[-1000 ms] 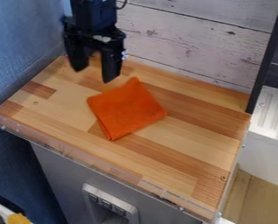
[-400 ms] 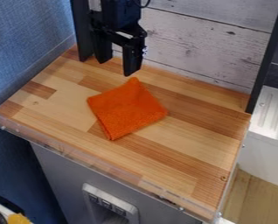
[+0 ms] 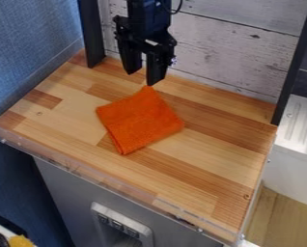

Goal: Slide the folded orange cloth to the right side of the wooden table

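Observation:
The black gripper hangs near the back of the wooden surface, its two fingers apart with nothing between them. Just in front of it lies an orange cloth, folded into a rough square, flat on the wood with one corner pointing back toward the gripper. The right fingertip appears close to that back corner; whether they touch, I cannot tell.
The wooden tabletop has a clear plastic lip along its front edge. White plank boards with black posts stand behind. A blue wall borders the left, and a white ribbed tray is at the right.
The gripper has moved to the right along the back, from the left rear to behind the cloth's back corner. Its fingers now look closer together than at first. The cloth has stayed put.

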